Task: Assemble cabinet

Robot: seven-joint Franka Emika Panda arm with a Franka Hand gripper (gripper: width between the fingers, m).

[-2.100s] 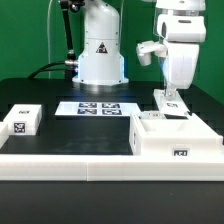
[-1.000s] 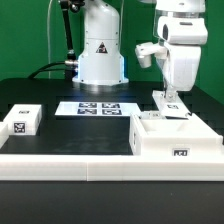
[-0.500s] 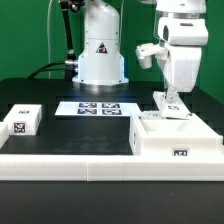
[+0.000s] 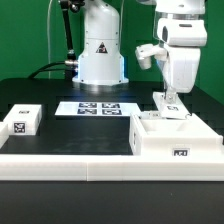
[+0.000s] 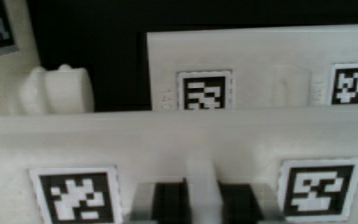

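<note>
The pincer (image 4: 170,96) holds an upright panel (image 4: 163,105) by the cabinet (image 4: 178,146).

**Grip on a panel**

In the exterior view, right of centre, the gripper's (image 4: 170,97) tips are lost against a white panel (image 4: 171,106) at the cabinet (image 4: 178,140). The arm (image 4: 178,30) is cut off by the upper edge. In the wrist view the fingers (image 5: 167,203) are blurred and cropped. The panel is clamped between them.

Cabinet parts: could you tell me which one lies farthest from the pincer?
The small block at the exterior view's left, alone; box and panel sit below the pincer.
</note>
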